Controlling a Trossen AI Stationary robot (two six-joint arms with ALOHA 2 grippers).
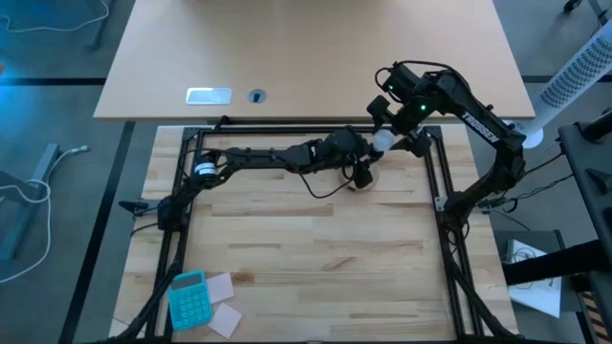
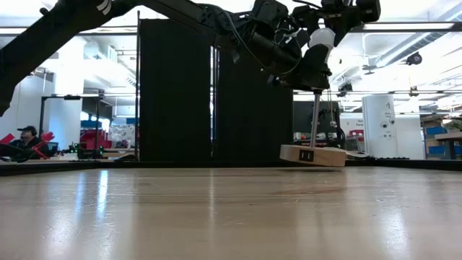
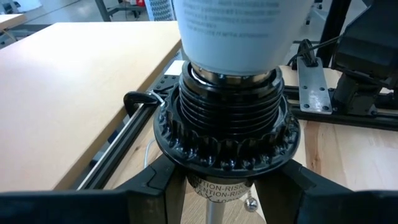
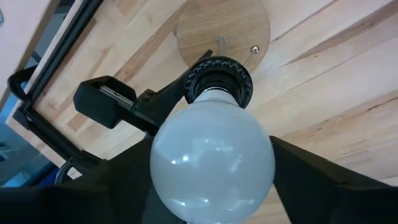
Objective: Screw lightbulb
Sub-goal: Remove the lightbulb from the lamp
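Lightbulb [image 4: 211,163] seated in socket [image 3: 227,134]; left gripper [image 3: 227,186] clamps socket; right gripper [image 4: 214,186] straddles bulb, grip unclear.

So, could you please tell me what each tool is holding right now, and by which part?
The left tool is shut on the black socket, just beneath its ribbed collar. The right tool flanks the lightbulb at its globe; a firm hold cannot be told.

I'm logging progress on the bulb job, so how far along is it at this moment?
Done: the glossy white globe lightbulb sits with its neck in the ribbed black socket atop the round wooden disc stand. In hand: the left gripper is shut on the socket's underside, steadying it, while the right gripper brackets the bulb from above. Left: a metal band shows above the socket rim, so more turning seems needed.
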